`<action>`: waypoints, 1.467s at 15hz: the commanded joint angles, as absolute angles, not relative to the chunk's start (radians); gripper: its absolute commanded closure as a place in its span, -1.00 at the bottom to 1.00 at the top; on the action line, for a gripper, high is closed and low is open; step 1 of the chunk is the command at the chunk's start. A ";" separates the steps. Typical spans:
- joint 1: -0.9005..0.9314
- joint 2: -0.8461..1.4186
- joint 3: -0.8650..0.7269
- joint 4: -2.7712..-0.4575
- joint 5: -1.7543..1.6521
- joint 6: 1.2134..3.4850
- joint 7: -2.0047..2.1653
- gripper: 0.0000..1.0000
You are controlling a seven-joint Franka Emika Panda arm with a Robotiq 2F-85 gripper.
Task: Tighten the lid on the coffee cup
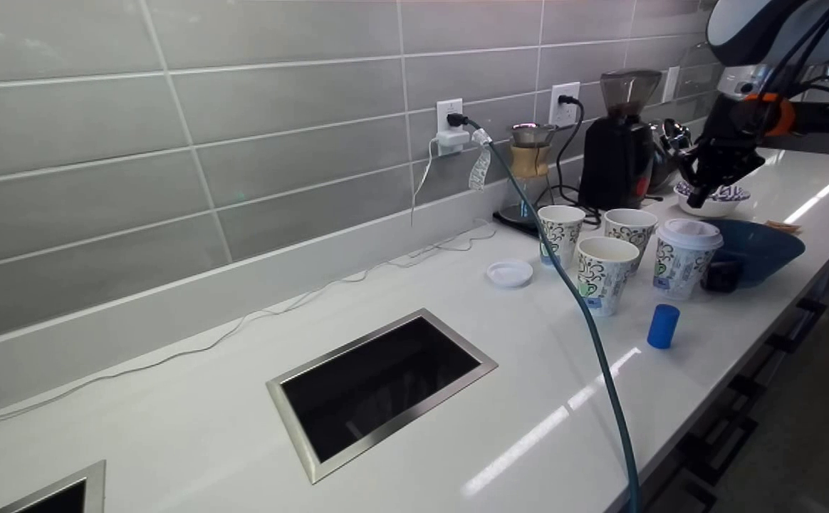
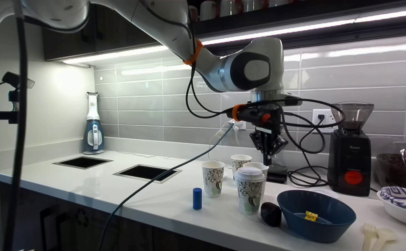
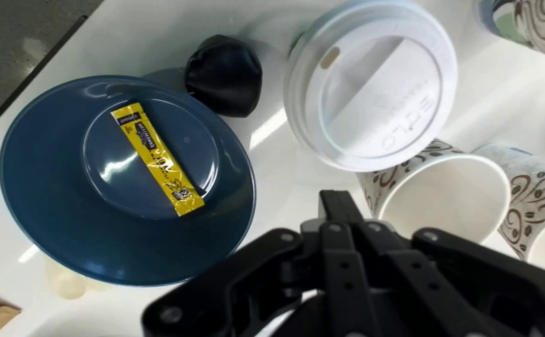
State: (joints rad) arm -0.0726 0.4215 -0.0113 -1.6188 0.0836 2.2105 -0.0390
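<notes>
The whitish lid (image 1: 689,234) sits on top of the coffee cup (image 1: 676,272), which stands upright on the counter. Both also show in an exterior view, the lid (image 2: 250,173) above the printed cup body (image 2: 250,195). In the wrist view the lid (image 3: 375,93) is seen from above with its sip hole and covers most of the cup. How tightly it fits cannot be told. My gripper (image 3: 340,201) is shut with nothing between its fingertips. It hangs above the counter beside the cup, apart from the lid. The gripper also shows in both exterior views (image 1: 697,199) (image 2: 267,160).
Lidless patterned cups (image 1: 605,274) stand close beside the coffee cup. A blue bowl (image 2: 316,216) with a yellow packet (image 3: 158,159) and a dark object (image 2: 271,214) are near. A small blue bottle (image 1: 663,326), flat white disc (image 1: 509,273), grinder (image 2: 349,160) and hanging cable (image 1: 585,306) are around.
</notes>
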 commanded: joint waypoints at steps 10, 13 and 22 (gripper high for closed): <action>-0.043 0.536 -0.012 -1.472 0.090 2.092 0.082 1.00; -0.037 0.550 -0.014 -1.463 0.083 2.076 0.091 1.00; -0.022 0.563 -0.019 -1.471 0.057 2.082 0.098 1.00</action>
State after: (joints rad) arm -0.0419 0.5321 -0.0101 -1.4941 0.0750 2.1064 0.0725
